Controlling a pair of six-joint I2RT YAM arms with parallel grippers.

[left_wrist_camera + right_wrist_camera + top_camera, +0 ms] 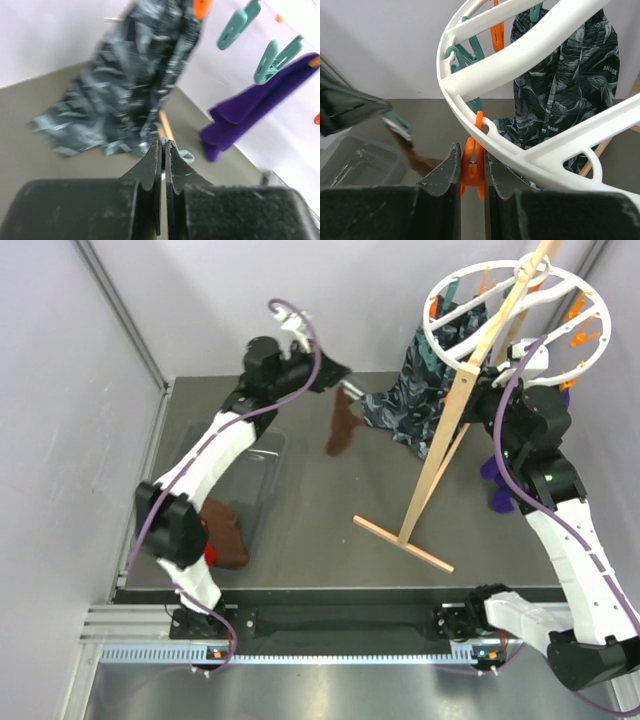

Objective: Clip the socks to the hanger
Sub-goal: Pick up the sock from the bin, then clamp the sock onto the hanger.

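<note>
Hanger (433,480) at right rear, cloth (410,410) on it; bin (265,455) at left, socks (228,535) inside.

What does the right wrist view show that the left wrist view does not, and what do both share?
Only the right wrist view shows the white hanger ring, the orange clip between the right claw fingers, the brown sock and a clear bin. Only the left wrist view shows the purple sock. Both show the dark patterned cloth and teal clips.
</note>
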